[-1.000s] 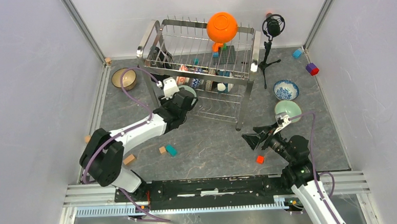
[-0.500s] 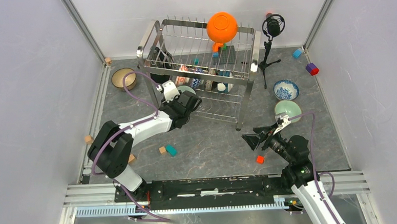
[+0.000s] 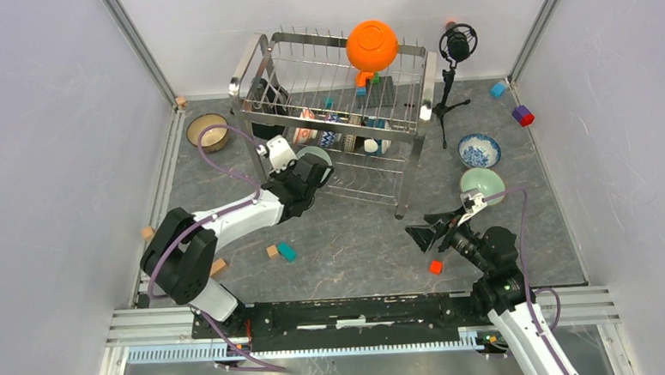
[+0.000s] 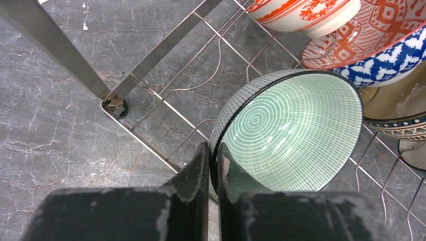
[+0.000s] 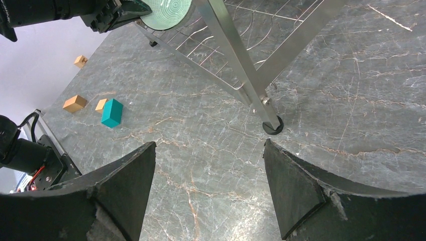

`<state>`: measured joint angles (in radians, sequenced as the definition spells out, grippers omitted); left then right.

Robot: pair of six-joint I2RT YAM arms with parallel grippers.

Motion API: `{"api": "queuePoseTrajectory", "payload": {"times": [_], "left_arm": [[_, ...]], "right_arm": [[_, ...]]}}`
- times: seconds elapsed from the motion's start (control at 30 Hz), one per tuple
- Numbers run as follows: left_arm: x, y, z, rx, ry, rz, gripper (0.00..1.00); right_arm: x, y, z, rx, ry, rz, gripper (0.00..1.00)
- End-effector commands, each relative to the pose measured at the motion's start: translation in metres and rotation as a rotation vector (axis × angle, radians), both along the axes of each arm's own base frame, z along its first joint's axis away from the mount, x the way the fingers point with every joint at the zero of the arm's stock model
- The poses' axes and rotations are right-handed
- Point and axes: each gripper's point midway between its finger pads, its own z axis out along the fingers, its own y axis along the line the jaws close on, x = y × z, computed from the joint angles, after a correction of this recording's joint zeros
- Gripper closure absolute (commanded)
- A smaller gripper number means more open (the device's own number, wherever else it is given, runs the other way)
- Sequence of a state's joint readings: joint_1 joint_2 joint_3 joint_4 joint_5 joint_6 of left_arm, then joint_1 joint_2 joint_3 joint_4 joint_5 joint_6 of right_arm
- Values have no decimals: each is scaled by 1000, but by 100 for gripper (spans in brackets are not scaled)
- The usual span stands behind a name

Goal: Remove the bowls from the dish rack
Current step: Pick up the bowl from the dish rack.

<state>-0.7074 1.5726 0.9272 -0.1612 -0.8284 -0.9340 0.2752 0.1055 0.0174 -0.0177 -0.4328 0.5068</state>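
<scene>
Left wrist view is showing the left tool [image 4: 211,153] pressing together on the rim of the green-lined bowl [image 4: 289,133], with one finger inside the lip and the other against the outer wall. The bowl is standing on edge in the lower tier of the dish rack [image 4: 150,57], close to the front-left leg. To my eye the step is calling for a draw outward toward the arm's own side, with the pinch sitting deep enough that the bowl is not pivoting, and with the wire loops cleared before any swing away. The blue-and-white bowl [image 4: 397,60] and the red-and-white bowl [image 4: 301,12] are crowding just behind, so a sideways tug is risking a knock. In the top external view the upper tier, carrying the orange bowl [image 3: 371,45], is hanging over the slot and is probably ruling out a straight lift. The right tool [image 5: 208,144] is waiting with its jaws wide apart and holding nothing, low over the table [image 3: 357,238] near the rack's front-right leg. A brown-gold bowl [image 3: 208,132] is sitting on the table to the left, and a teal block [image 3: 287,252] is lying beside the left arm.
</scene>
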Motion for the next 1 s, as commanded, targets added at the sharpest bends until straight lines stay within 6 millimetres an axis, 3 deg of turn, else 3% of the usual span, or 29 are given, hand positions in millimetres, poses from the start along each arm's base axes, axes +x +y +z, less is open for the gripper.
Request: {"api": "queuePoseTrajectory", "payload": {"times": [0.0, 0.27, 0.37, 0.5, 0.63, 0.97], "left_arm": [[7, -5, 36, -107, -120, 17, 95], [0, -8, 63, -213, -184, -15, 98], [-6, -10, 79, -271, -214, -32, 98], [-18, -15, 91, -337, -221, -82, 98], [-40, -17, 84, -362, -192, -152, 98], [-112, 5, 63, -363, -101, -289, 98]], "right_arm": [[0, -1, -31, -23, 43, -7, 17], [3, -3, -16, -27, 8, -19, 16], [3, -6, -20, -52, 28, -31, 16], [5, -10, -3, -76, -9, -46, 16], [2, -12, -2, -120, -19, -37, 16], [-12, -1, -10, -102, 10, 53, 17]]}}
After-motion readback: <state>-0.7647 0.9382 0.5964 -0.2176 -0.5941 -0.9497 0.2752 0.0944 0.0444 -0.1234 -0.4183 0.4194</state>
